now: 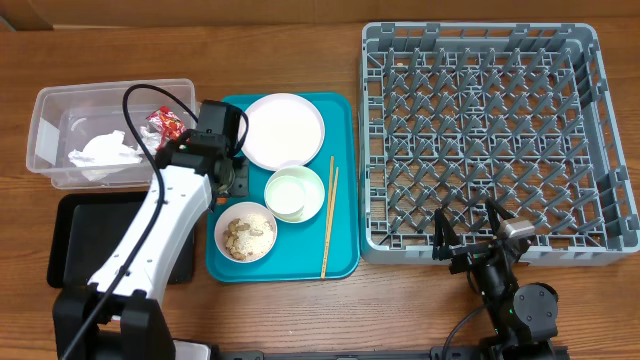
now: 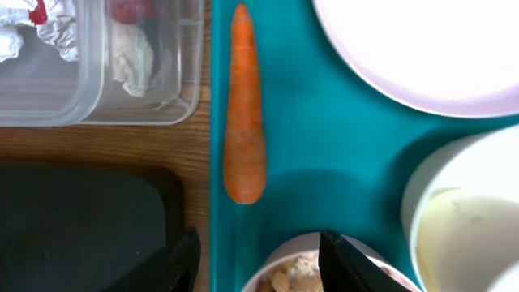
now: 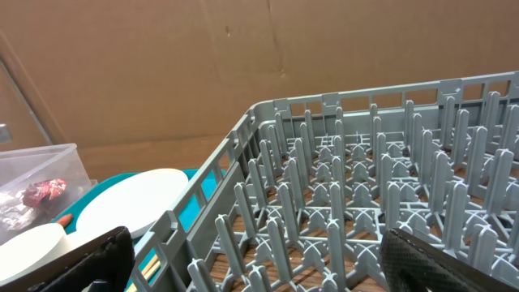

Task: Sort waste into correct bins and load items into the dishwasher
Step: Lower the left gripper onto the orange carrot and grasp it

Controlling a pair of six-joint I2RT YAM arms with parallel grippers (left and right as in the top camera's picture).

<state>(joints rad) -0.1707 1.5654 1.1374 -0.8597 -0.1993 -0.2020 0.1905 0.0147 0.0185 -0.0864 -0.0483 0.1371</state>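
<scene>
Carrot (image 2: pixel 243 105) lying lengthwise just ahead of left gripper (image 2: pixel 259 264), jaws half spread, apparently empty; right gripper (image 3: pixel 255 247) gaping, well apart.

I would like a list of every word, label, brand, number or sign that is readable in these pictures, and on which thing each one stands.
No text can be read in any view.
The red-and-silver wrapper in the clear tub: any print is too small and blurred to read.
The dish rack and teal tray: no marks visible.
</scene>
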